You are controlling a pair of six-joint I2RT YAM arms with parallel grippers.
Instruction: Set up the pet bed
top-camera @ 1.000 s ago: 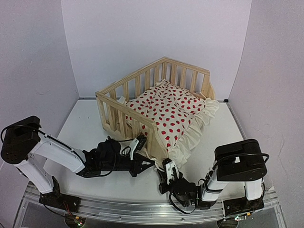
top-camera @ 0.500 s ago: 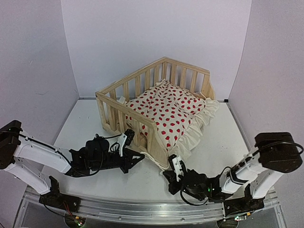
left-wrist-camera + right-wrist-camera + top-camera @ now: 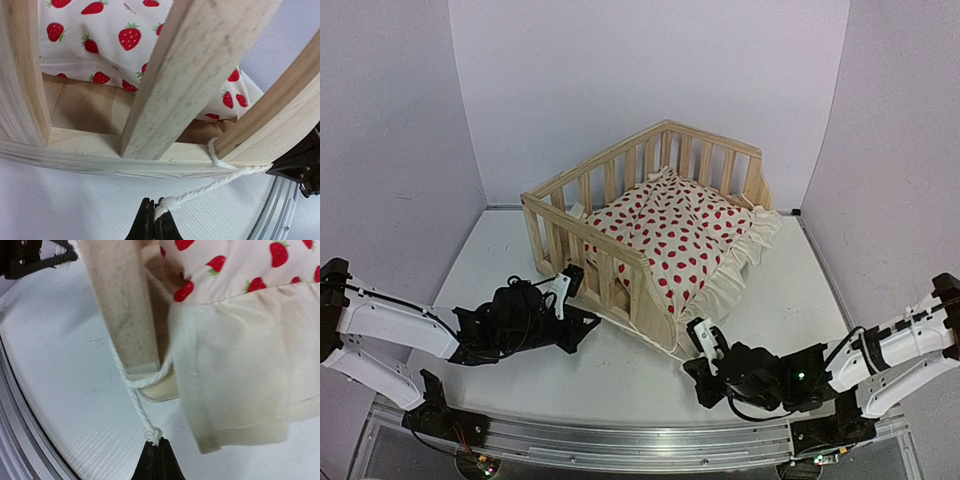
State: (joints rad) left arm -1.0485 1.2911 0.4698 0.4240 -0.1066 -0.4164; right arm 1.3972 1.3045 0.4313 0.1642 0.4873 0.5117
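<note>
The left gripper (image 3: 154, 221) is clamped on a knotted end of tie string (image 3: 216, 183), and the right gripper (image 3: 157, 450) is pinched on another end; the string is looped around the near corner post (image 3: 120, 305) of the pet bed (image 3: 582, 178), which is set mid-table (image 3: 490, 265), its cushion (image 3: 680, 232) draped over the open side

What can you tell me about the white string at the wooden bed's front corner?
It is a white twisted cord, cotton-like, knotted at the ends. It wraps around the foot of the pine bed's front corner post, beside the cushion's cream ruffle. The left gripper pinches one knotted end and the right gripper another, both drawn taut just above the white table. Whether it is one cord or two, I cannot tell.
</note>
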